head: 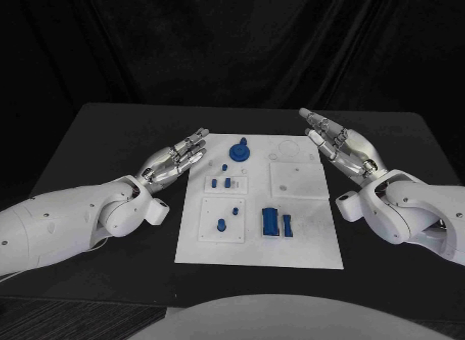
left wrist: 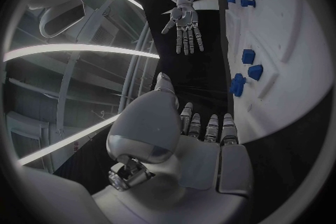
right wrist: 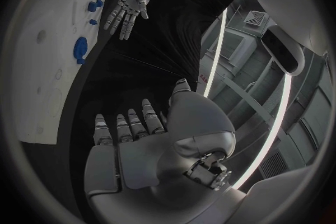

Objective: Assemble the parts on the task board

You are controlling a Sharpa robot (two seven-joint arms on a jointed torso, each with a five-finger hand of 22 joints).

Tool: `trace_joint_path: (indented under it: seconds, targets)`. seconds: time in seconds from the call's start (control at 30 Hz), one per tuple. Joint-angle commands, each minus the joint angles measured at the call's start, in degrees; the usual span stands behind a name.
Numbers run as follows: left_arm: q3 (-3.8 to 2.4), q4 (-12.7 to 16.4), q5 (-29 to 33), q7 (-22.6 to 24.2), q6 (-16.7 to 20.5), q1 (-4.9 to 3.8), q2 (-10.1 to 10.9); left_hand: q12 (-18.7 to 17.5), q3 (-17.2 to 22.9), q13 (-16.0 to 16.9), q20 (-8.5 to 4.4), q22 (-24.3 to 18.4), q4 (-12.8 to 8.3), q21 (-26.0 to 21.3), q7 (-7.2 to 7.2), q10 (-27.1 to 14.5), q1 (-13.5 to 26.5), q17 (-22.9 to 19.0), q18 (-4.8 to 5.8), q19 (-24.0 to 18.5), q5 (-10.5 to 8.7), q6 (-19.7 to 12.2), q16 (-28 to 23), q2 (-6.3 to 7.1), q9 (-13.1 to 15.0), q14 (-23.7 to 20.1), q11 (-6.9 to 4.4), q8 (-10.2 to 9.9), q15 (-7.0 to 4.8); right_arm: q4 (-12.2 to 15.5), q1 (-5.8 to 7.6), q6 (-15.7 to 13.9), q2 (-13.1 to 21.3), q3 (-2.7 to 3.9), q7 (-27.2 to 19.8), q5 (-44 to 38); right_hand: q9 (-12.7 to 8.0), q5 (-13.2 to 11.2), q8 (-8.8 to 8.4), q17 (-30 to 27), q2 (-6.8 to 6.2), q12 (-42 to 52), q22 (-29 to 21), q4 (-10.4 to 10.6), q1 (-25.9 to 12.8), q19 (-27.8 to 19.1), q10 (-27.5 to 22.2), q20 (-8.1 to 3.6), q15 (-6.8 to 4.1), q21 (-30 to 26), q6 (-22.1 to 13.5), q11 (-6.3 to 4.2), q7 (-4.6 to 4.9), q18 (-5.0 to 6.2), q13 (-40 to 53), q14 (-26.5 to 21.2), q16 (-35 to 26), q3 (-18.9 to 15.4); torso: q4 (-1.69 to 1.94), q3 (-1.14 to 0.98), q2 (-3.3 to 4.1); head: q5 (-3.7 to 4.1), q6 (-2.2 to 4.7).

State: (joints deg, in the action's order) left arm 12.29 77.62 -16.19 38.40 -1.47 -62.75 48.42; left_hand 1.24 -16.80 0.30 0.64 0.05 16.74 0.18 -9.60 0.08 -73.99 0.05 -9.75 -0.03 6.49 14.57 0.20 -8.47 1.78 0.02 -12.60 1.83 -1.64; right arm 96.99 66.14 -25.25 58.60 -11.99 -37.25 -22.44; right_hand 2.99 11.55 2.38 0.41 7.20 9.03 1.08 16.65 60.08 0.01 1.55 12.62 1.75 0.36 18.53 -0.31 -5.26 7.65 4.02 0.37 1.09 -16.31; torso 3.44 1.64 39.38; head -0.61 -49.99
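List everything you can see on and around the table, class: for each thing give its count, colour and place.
Table: one, black, under everything.
Board: one, white, middle of the table, between the hands.
Round part: one, blue, far end of the board.
Block parts: two, blue, side by side, near right of the board.
Small parts: several, blue, left half of the board.
Left hand: silver, open, left of the board.
Right hand: silver, open, right of the board.

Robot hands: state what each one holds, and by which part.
Nothing is held. The left robot hand and right robot hand hover open beside the task board.
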Motion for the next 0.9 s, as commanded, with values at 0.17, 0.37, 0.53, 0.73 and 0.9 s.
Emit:
trace_joint_path:
  seconds: [0.17, 0.37, 0.53, 0.73, 0.9]
  targets:
    - [-0.08, 0.44, -1.29, 10.64, 3.62, 0.35, -0.37, -0.21, 1.06, -0.02, -2.85, -0.05, -0.03, -0.18, -0.35, 0.06, 0.31, -0.05, -0.33, 0.03, 1.01, 0.10, -0.20, 0.17, -0.07, -0.02, -0.34, -0.17, -6.59, -2.08, -1.29, 2.86, -0.99, 0.04, -9.28, 0.70, -0.72, 1.13, 0.12, -0.11, 0.84, 0.99, -0.46, 0.03, 1.58, 0.04, -0.20, -1.77, -0.94, -0.27, 0.68, -0.04, 0.56, 1.23, -1.14, -0.16, -0.22, 0.38, -0.34, -0.28, -2.71, -0.14, -0.01]
    - [-0.28, 0.52, -0.26, -0.06, 2.78, 0.27, -0.31, -1.24, 6.90, -0.30, -0.64, -0.05, -6.30, -0.18, 3.65, -0.08, 27.68, -0.05, 2.93, 0.03, -1.55, -5.19, -0.20, 3.24, -1.78, -0.02, 4.56, -1.83, 1.64, -2.11, -1.30, 0.35, -1.49, 0.49, -0.88, 1.43, -2.99, -7.00, -2.38, -0.41, -7.20, -9.03, -1.08, -10.68, -37.06, -0.01, -1.55, -12.62, -1.75, -0.36, -11.58, 0.31, 5.26, -7.65, -4.02, -0.37, -1.09, 10.57, -0.29, -0.18, -1.81, -0.16, 0.45]
    - [-1.47, 1.70, 1.37, -0.91, 7.02, 0.50, -0.65, -1.24, 8.86, -0.30, -0.64, -0.05, -8.26, -0.18, 4.83, -0.08, 36.60, -0.05, 3.93, 0.03, -6.49, -6.94, -0.20, 4.21, -1.78, -0.02, 6.10, -1.83, 1.64, -3.11, -2.24, -3.54, -4.00, 2.81, 0.80, 5.68, -2.99, -11.55, -2.38, -0.41, -7.20, -9.03, -1.08, -16.65, -51.46, -0.01, -1.55, -12.62, -1.75, -0.36, -18.53, 0.31, 5.26, -7.65, -4.02, -0.37, -1.09, 16.31, -0.73, -0.38, -2.71, -0.06, 2.58]
    - [-4.16, 4.34, 5.06, -2.82, 16.62, 1.02, -1.41, -1.24, 10.66, -0.30, -0.64, -0.05, -10.06, -0.18, 9.60, -0.08, 44.82, -0.05, 5.16, 0.03, -6.49, -8.66, -0.20, 8.47, -1.78, -0.02, 7.52, -1.83, 1.64, -5.23, -4.26, -11.81, -9.34, 7.76, 4.39, 14.72, -2.99, -11.55, -2.38, -0.41, -7.20, -9.03, -1.08, -16.65, -60.08, -0.01, -1.55, -12.62, -1.75, -0.36, -18.53, 0.31, 5.26, -7.65, -4.02, -0.37, -1.09, 16.31, -1.73, -0.84, -4.73, 0.19, 7.38]
    - [-6.68, 6.82, 8.51, -4.62, 25.60, 1.51, -2.13, -1.24, 11.82, -0.30, -0.64, -0.05, -11.22, -0.18, 9.60, -0.08, 50.12, -0.05, 9.75, 0.03, -6.49, -9.86, -0.20, 8.47, -1.78, -0.02, 8.33, -1.83, 1.64, -6.44, -5.42, -16.55, -12.41, 10.60, 6.45, 19.90, -2.99, -11.55, -2.38, -0.41, -7.20, -9.03, -1.08, -16.65, -60.08, -0.01, -1.55, -12.62, -1.75, -0.36, -18.53, 0.31, 5.26, -7.65, -4.02, -0.37, -1.09, 16.31, -2.58, -1.24, -6.45, 0.40, 11.46]
